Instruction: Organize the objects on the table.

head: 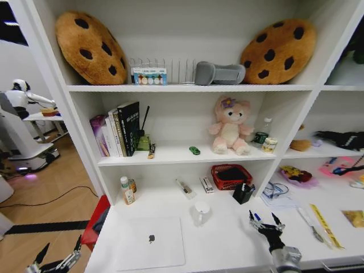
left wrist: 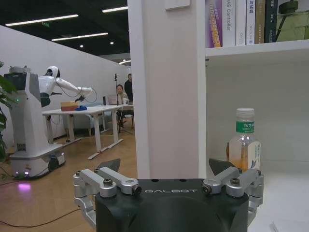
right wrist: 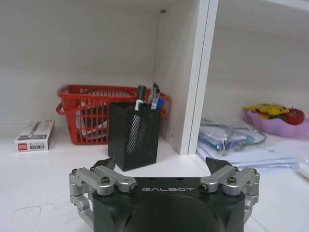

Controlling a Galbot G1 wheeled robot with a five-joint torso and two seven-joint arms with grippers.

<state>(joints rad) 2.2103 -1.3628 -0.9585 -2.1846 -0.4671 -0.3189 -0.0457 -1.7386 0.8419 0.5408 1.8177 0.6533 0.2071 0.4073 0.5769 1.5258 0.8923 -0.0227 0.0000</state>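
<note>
Blk mesh pen cup [right wrist: 133, 135], silver laptop [head: 151, 243]

One laptop [head: 151, 243], one mug [head: 201, 213], one pen cup [head: 243, 193], one toy car [head: 194, 150], two cookie cushions [head: 91, 46].

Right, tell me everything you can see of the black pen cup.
The black pen cup is a square, upright holder that looks like fine metal mesh. It stands on the white desk, just in front of the red mesh basket and beside the shelf's white upright. Several pens stick out of its top, one blue-capped. The right gripper is open, short of it, touching nothing.
</note>
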